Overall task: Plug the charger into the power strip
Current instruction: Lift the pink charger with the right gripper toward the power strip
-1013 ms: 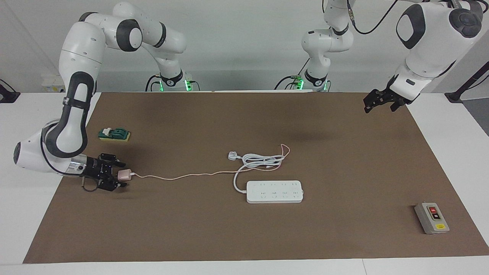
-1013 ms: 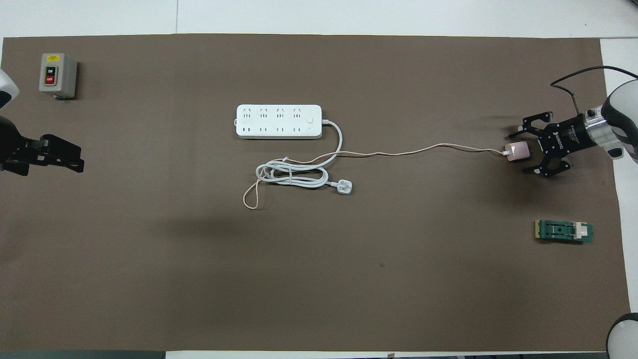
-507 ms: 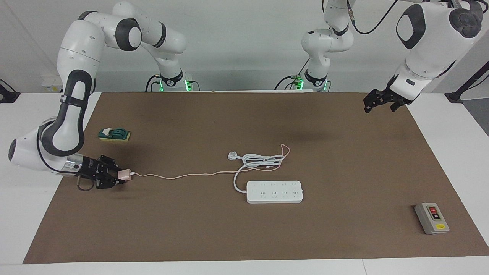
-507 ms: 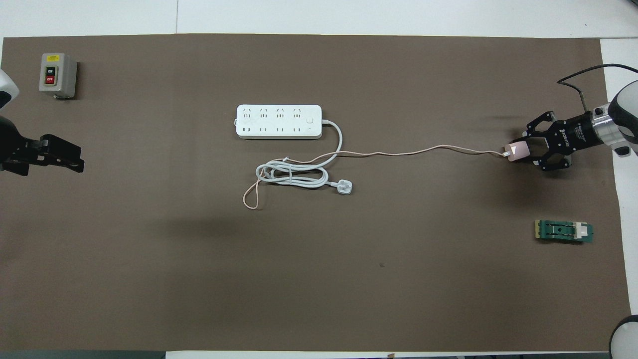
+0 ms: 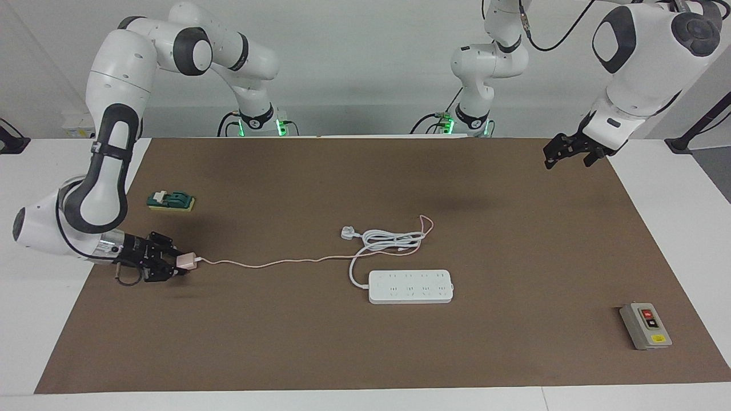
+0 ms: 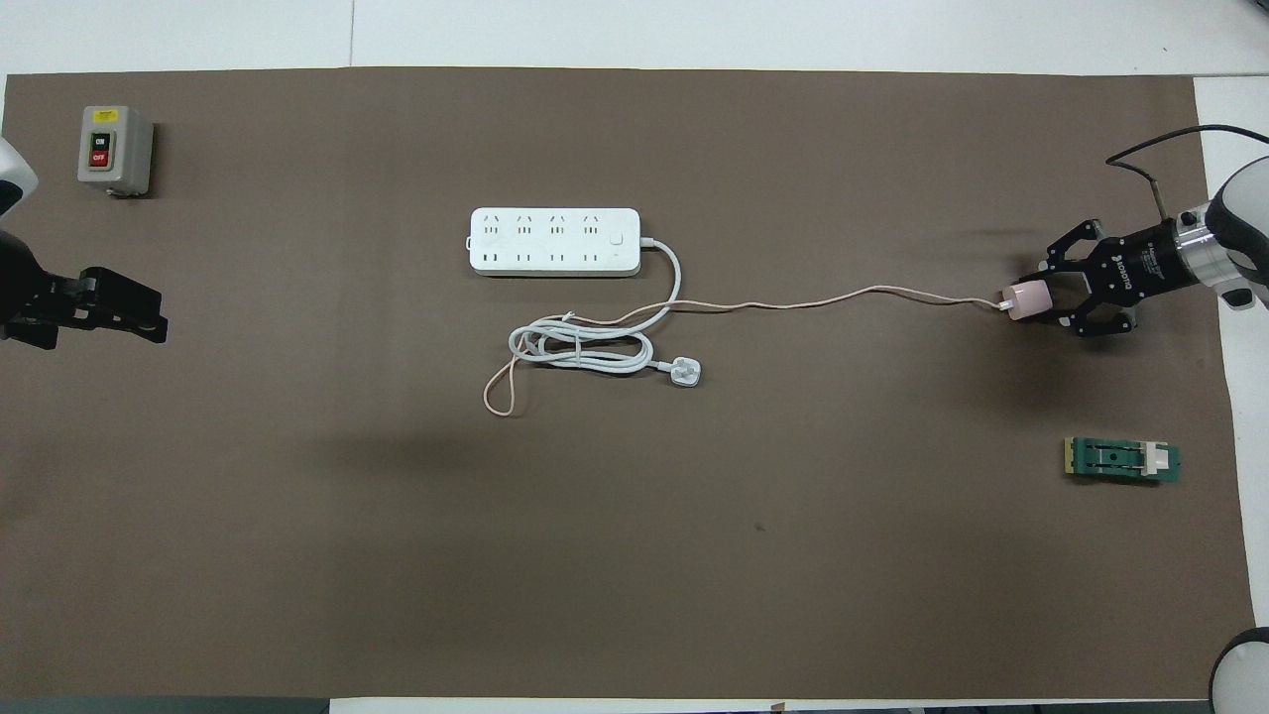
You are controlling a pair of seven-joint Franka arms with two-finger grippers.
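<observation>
Right gripper (image 5: 178, 264), low at its own arm's end of the mat, pinches the pink charger (image 5: 185, 261). Its thin cable (image 5: 274, 264) trails to the power strip (image 5: 410, 286), farther out mid-table. Left gripper (image 5: 571, 153) waits, fingers spread.

One high camera faces both robots across the brown mat (image 5: 365, 354); another looks steeply down from their end (half a turn apart), both showing the whole mat.
</observation>
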